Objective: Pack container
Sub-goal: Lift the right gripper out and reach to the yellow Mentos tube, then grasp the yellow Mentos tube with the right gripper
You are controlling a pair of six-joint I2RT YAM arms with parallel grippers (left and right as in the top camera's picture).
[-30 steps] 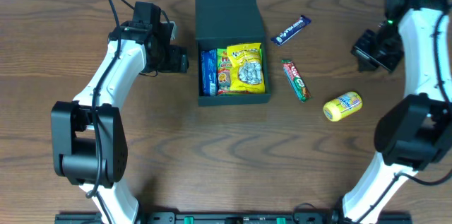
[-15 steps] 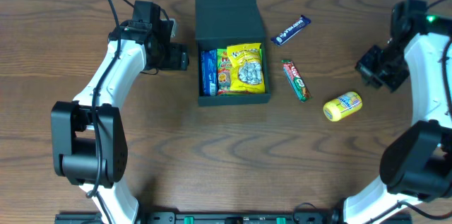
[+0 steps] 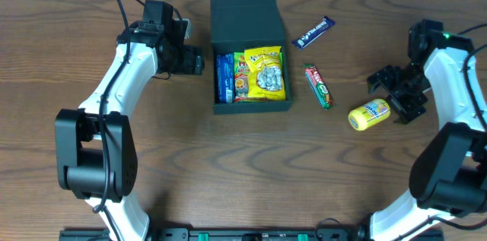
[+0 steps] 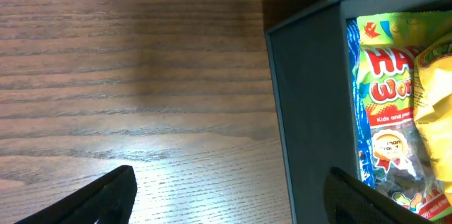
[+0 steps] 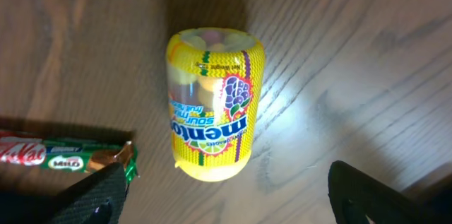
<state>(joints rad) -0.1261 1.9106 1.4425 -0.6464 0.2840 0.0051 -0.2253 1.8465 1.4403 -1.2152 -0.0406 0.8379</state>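
Container: the container [image 3: 250,106] sits at the middle of the desk [image 3: 228,172], towards its far edge, with the lid flap [image 3: 243,9] laid back on the side away from the robot.
Look: matte dark green, roughly square and shallow. A blue packet [image 3: 224,78] lies along the left wall, a bright gummy bag [image 3: 240,81] is next to it, and a yellow packet [image 3: 265,74] lies over the right part. Little of the floor shows.
Loose on the desk: a yellow mint tub [image 3: 369,114], a red-and-green wafer bar [image 3: 319,86] and a blue bar [image 3: 313,32], all to the right of the container.
Right jaws: spread wide with nothing between them, at the end of the right arm [image 3: 449,81], just beside the tub.
Tub from the jaws: in the wrist view the tub [image 5: 212,104] lies just ahead of the fingertips [image 5: 106,192], not yet between them. Its long axis runs away from the camera, so the jaws would likely close across its narrow width.
Container from the right jaws: well apart to the left, with the wafer bar between.
Nearer arm: the right arm for the tub, the left arm [image 3: 125,66] for the container.
Left jaws: wide and empty, just beside the container's left wall [image 4: 311,111]. Whether they touch it cannot be told.
Step in hand: probably reaching for the tub.
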